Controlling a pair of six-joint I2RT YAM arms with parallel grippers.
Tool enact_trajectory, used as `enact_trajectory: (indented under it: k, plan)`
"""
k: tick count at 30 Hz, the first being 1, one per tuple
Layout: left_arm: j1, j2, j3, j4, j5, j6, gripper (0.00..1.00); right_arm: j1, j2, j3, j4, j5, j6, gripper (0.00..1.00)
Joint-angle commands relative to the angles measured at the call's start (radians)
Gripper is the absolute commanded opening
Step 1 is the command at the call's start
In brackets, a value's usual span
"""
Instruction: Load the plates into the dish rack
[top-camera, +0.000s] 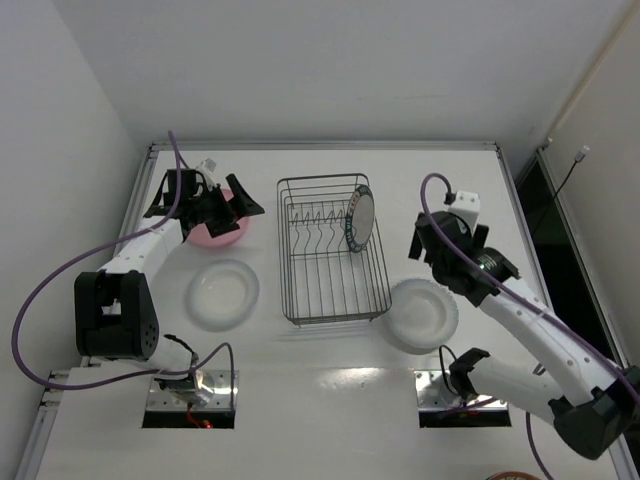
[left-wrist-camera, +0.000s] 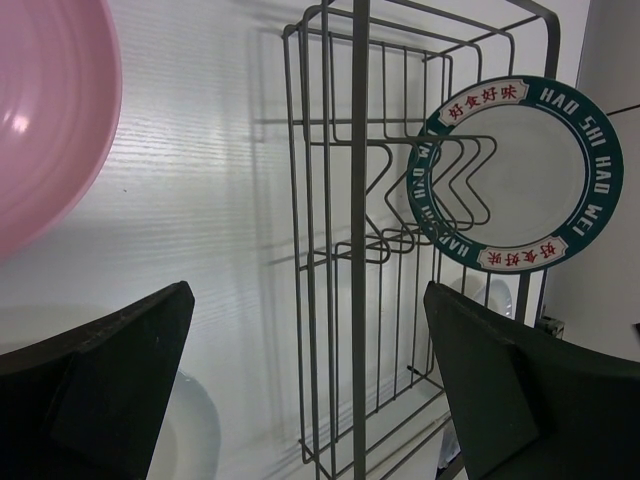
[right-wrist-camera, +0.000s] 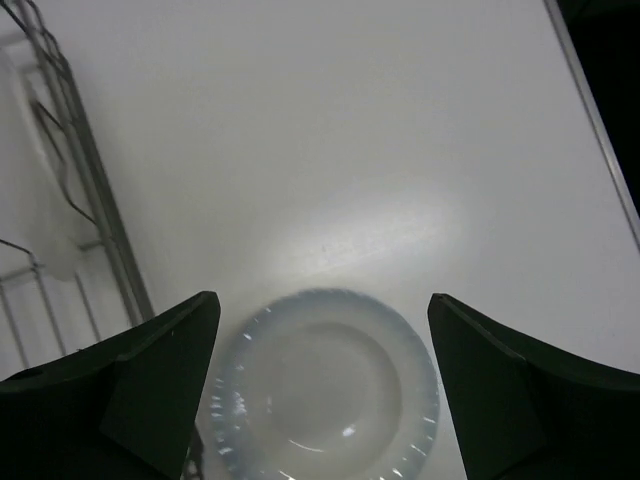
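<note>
The rack (top-camera: 333, 250), a rectangular basket of thin grey wire with a row of bent prongs, is set at the middle of the counter (top-camera: 320, 390). The rimmed plate (top-camera: 361, 220), white with a dark teal band bearing lettering, is stood on edge in the rack's far right corner, leaned against the wire. The pink plate (top-camera: 225, 233) is laid flat on the counter left of the rack's far end and is partly covered by the left wrist in the top view. Two translucent white plates are laid flat as well: the left white plate (top-camera: 222, 293) near the rack's left side, and the right white plate (top-camera: 421, 313) close against its near right corner.

The left arm (top-camera: 140, 250) is reached to the far left of the counter, its wrist turned toward the rack. The left fingers (left-wrist-camera: 110, 380) are spread wide with nothing gripped, the pink plate being seen just beside them. The right arm (top-camera: 530, 330) is stretched along the right side, its wrist held right of the rack. The right fingers (right-wrist-camera: 130, 390) are likewise spread wide and empty, with the right white plate seen below, between them.

A purple cable (top-camera: 60, 290) is looped from the left arm. The rack's left wall and prongs are stood between the left fingers and the rimmed plate
</note>
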Motion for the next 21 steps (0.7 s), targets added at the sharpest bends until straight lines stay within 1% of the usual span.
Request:
enact_trajectory:
  k: [1, 5, 7, 8, 10, 12, 17, 21]
  plan:
    - [0.006, -0.016, -0.002, 0.029, 0.018, -0.01, 1.0, -0.055, -0.106, -0.187, 0.007, -0.149, 0.08, 0.84]
    - [0.006, -0.016, -0.002, 0.029, 0.018, -0.01, 1.0, -0.139, -0.241, -0.315, -0.002, -0.263, 0.117, 0.85]
    - [0.006, -0.016, -0.002, 0.039, 0.018, -0.01, 1.0, -0.161, -0.291, -0.373, -0.013, -0.331, 0.161, 0.85]
    - [0.006, -0.016, -0.002, 0.039, 0.018, -0.01, 1.0, -0.175, -0.341, -0.389, -0.013, -0.362, 0.175, 0.85]
    - [0.006, -0.016, -0.011, 0.039, 0.018, -0.01, 1.0, -0.186, -0.387, -0.425, -0.035, -0.371, 0.216, 0.85]
    - [0.006, -0.016, -0.011, 0.039, 0.018, -0.01, 1.0, -0.195, -0.429, -0.439, -0.047, -0.408, 0.238, 0.87]
    - [0.006, -0.016, -0.011, 0.039, 0.027, -0.01, 1.0, -0.215, -0.45, -0.501, -0.067, -0.504, 0.328, 0.87]
    - [0.006, -0.016, -0.011, 0.039, 0.027, -0.01, 1.0, -0.226, -0.524, -0.588, -0.076, -0.528, 0.422, 0.87]
